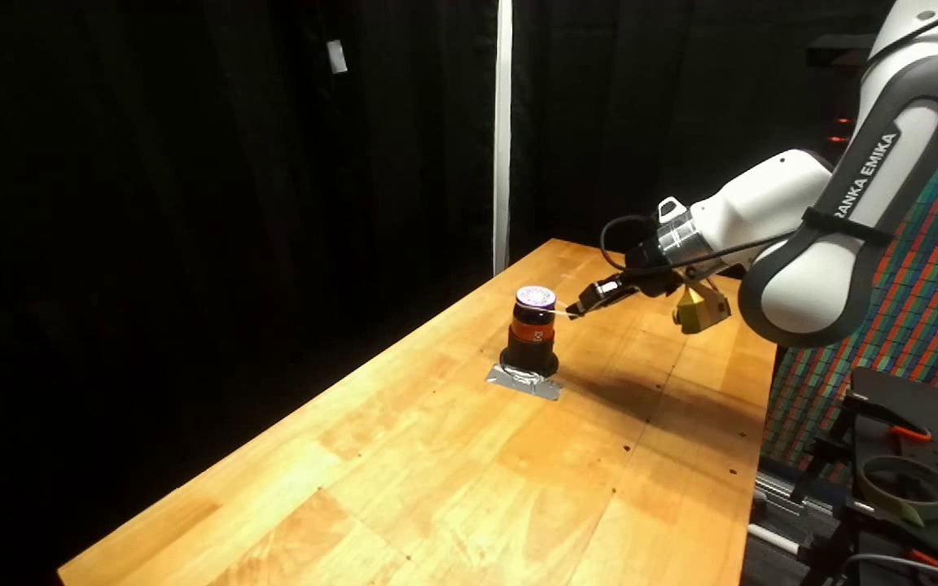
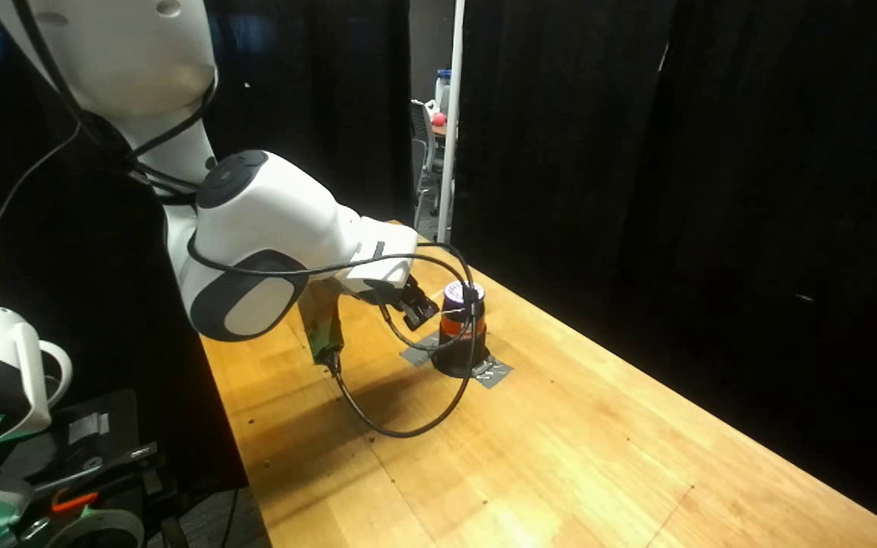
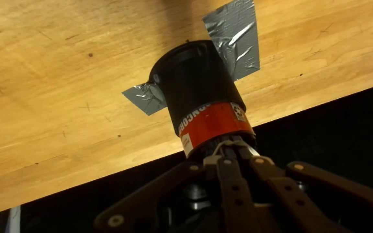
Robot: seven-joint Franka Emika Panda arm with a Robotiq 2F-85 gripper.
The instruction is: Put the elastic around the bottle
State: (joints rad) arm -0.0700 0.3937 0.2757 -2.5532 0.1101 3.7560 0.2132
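Wrist view: bottle [image 3: 219, 119] labelled "CONCOR…"; claw [image 3: 236, 151] pinches elastic [image 3: 227, 142].

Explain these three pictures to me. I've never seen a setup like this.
The big white machine is a robot arm; at its end is a black gripper, its pincer-like hand. Two pictures come from cameras standing outside the robot; the wrist view comes from a camera on the wrist, looking past the gripper. On the wooden table, a dark bottle with an orange band stands upright, silver tape at its foot. The gripper looks closed on a thin pale elastic, which stretches across to the bottle's upper part. Whether it loops all the way round the bottle, these views don't show.
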